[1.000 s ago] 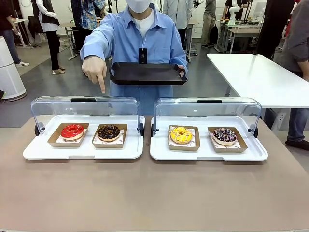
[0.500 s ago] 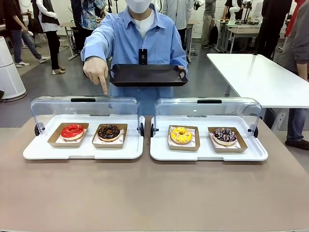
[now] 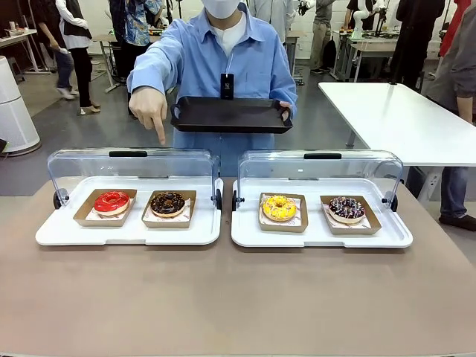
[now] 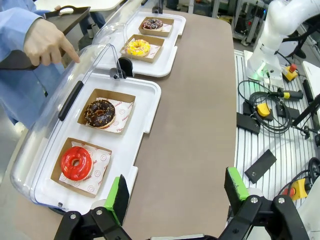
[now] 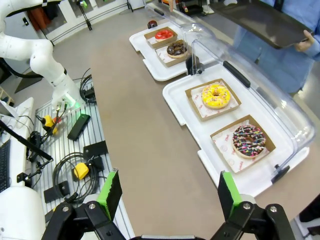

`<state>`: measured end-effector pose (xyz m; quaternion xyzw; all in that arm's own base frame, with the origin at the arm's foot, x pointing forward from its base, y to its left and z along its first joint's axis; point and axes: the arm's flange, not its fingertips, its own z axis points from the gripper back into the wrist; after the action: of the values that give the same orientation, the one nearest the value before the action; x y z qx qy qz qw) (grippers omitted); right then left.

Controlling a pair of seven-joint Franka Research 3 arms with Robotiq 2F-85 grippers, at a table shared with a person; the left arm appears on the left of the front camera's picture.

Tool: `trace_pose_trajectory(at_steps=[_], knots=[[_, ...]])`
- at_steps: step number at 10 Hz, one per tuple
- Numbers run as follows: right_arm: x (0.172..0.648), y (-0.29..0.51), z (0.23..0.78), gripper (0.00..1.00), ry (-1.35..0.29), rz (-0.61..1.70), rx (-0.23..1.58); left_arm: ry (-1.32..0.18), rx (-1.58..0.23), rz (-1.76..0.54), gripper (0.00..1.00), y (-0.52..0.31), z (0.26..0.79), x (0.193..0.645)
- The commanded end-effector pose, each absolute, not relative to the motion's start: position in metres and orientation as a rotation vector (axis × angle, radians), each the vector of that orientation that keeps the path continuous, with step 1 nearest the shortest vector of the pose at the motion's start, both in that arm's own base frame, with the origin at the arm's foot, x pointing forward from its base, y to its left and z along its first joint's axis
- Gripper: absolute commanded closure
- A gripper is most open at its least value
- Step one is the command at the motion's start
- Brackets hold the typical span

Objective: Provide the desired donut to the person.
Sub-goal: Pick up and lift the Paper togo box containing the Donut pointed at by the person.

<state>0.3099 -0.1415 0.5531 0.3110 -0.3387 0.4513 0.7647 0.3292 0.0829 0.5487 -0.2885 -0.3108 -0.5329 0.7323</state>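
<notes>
**Q:** Front view. What step?

**Me:** Reading the request, grasp not yet begun. The person [image 3: 223,67] is standing at the far side, holding a black tray [image 3: 230,115] level in one hand. The pointing hand [image 3: 149,108] is aiming its forefinger down over the left case. I'm judging the chocolate donut [image 3: 168,202] as the one wanted; the red donut [image 3: 111,201] beside it is the other candidate. The yellow donut [image 3: 279,207] and sprinkled donut [image 3: 346,208] are sitting in the right case, well apart from the finger.

**Q:** Left wrist view?

**Me:** My left gripper [image 4: 177,189] is hanging above the table with jaws spread wide, holding nothing. The chocolate donut [image 4: 100,113] is lying flat in its paper tray [image 4: 122,97], hole facing up. Being round, it's offering no long axis. The clear lid [image 4: 35,145] is standing rolled back on the person's side, so the near side is open to me.

**Q:** Right wrist view?

**Me:** My right gripper [image 5: 168,192] is also gaping, empty, nearer the sprinkled donut.

**Q:** Next move?

**Me:** I'm thinking left arm: reaching in low under the lid, taking the paper tray's edge and carrying it to the black tray.
</notes>
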Motion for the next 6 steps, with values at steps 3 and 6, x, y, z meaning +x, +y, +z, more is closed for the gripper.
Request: trace_pose_trajectory(at_steps=[3,6], knots=[[0.311,-0.142,0.552,0.0,-0.751,0.992,0.686,-0.434,-0.296,-1.466,0.0,-0.014,0.554,0.358],[0.311,-0.142,0.552,0.0,-0.751,0.992,0.686,-0.203,-0.05,-1.602,0.0,-0.102,0.512,0.377]])
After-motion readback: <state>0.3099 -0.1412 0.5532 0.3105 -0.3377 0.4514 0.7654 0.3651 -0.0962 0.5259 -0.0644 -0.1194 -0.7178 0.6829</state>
